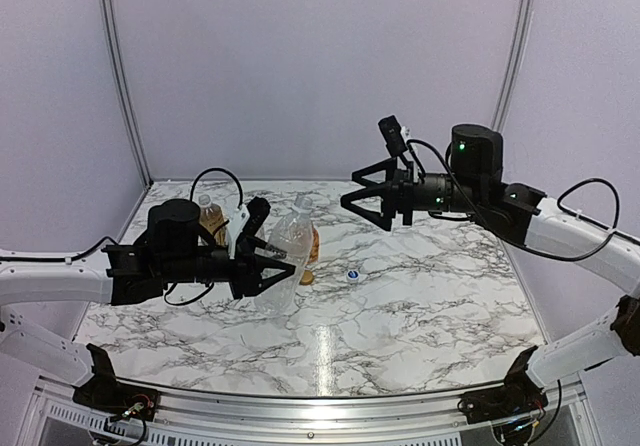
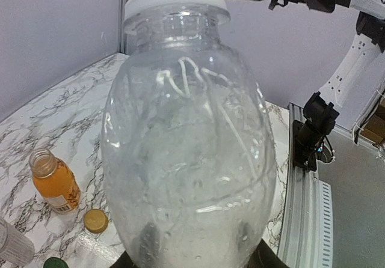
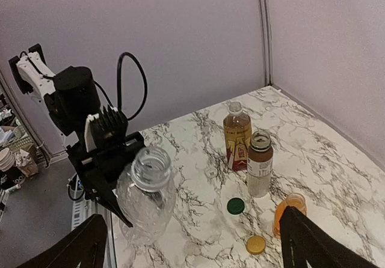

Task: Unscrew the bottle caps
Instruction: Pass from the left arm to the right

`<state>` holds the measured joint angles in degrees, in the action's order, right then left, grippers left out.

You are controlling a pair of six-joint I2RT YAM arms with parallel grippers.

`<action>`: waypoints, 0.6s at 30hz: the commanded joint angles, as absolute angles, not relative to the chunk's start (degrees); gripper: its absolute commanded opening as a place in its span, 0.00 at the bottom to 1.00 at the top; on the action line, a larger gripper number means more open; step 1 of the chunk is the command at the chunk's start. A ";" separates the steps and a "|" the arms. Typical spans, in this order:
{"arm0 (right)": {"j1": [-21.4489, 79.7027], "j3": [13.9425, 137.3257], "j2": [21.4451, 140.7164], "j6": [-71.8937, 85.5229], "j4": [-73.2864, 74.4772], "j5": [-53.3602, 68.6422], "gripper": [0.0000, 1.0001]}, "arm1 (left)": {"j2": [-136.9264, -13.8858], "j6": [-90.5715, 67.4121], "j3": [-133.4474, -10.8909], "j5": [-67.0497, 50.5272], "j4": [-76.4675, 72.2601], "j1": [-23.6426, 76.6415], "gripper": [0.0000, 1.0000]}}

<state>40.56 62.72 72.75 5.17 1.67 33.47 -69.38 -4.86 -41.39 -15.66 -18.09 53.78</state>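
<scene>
Gripping uncapped tall clear bottle (image 3: 144,202), tilted above bench (image 1: 420,306), with left tool (image 1: 272,268). Holding right tool (image 1: 352,196) raised, spread open, empty. Judging all four caps (image 3: 236,206) lying off; seemingly nothing left to unscrew.

You had a white table (image 1: 450,306) veined grey, a clear bottle (image 3: 146,199), a dark green cap (image 3: 236,205), an orange cap (image 3: 255,244), and amber tea (image 3: 237,133) labelled red.

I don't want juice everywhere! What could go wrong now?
1. The tall clear bottle is held tilted in the left jaws, so it might slip or get squashed.
2. The open orange juice bottle stands close by. A swinging arm could knock it over and spill it.
3. The loose orange cap could get bumped and roll away.
</scene>
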 commanded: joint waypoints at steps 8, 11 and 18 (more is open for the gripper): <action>44.86 69.83 76.46 11.58 4.88 35.89 0.92 | -74.48 -4.39 -46.39 -25.55 -18.46 55.38 0.45; 45.85 70.51 78.01 11.72 5.35 36.49 0.89 | -75.64 -4.31 -46.85 -25.62 -18.46 55.95 0.45; 47.00 70.67 79.59 11.32 6.53 38.13 0.69 | -76.69 -4.22 -47.29 -24.91 -18.46 56.25 0.45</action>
<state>46.26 68.01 79.44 10.90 5.28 36.23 -76.20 -4.86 -45.25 -24.23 -17.91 56.01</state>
